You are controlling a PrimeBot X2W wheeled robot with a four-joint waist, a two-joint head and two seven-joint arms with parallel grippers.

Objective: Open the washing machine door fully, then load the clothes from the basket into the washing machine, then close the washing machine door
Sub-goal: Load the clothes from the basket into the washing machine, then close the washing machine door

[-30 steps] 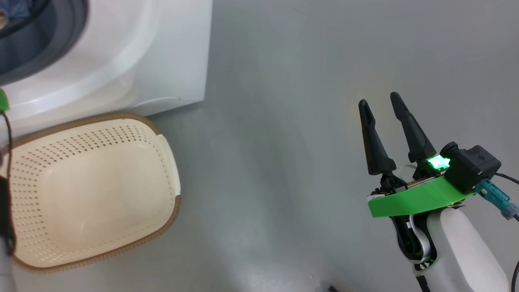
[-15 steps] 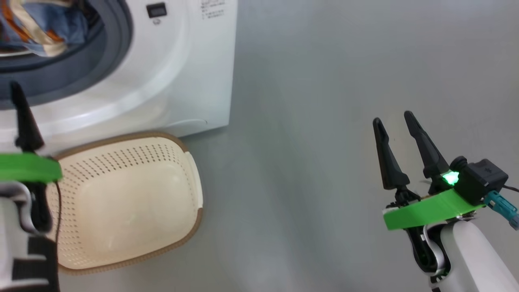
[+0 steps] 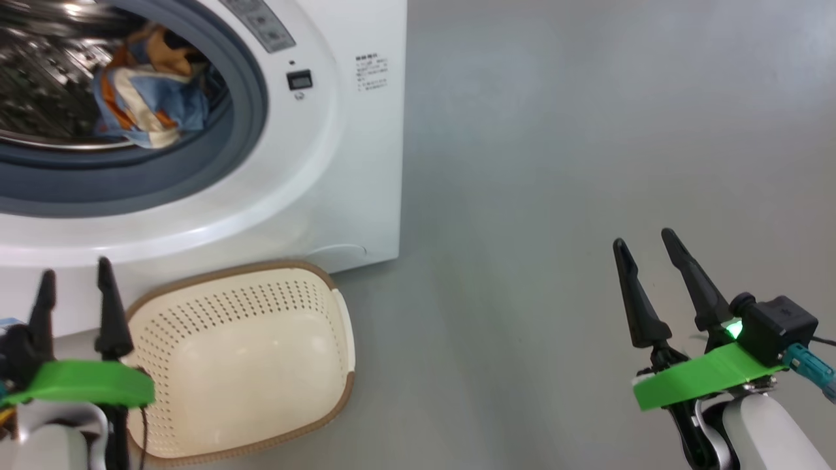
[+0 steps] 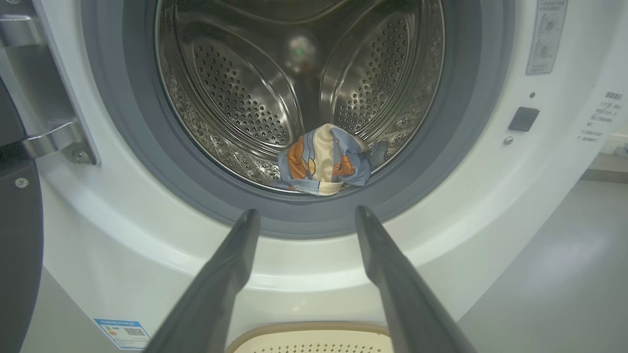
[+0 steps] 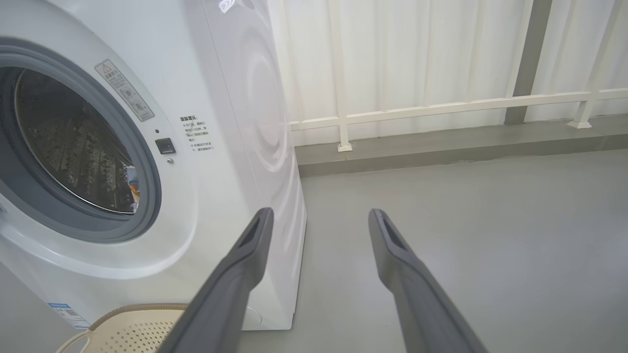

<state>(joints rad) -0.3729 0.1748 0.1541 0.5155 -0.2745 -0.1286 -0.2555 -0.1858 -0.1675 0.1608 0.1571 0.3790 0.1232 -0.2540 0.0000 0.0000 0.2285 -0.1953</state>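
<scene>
Clothes point(image 4: 324, 164) lie inside the washer point(image 3: 353, 163), bunched at the front lip of the drum point(image 4: 235, 98), just behind the gasket point(image 4: 304, 220). Basket point(image 3: 248, 307) stands on the floor point(image 3: 555, 196) in front of the washer, just beside its base; contact cannot be told. It holds nothing, so you may take loading as done. Door point(image 4: 17, 235) hangs swung wide on the washer's hinge side, showing as a dark edge in the left wrist view. Closing it is, in my judgement, the one step outstanding.

Left jaws: released, spread wide, grasping nothing. They are held low before the washer's front, beside the basket's rim, pointed at the opening. This arm is nearer the hinge side, so you would likely reach the door with it.

Right jaws: released likewise and empty. They are held over bare floor well off the washer's latch side, aimed past its corner. This looks like a parked pose that keeps the door's swing unobstructed.

Caution: the clothes sit close to the gasket. Confirm that no hem overhangs the lip, or the door may pinch it.
</scene>
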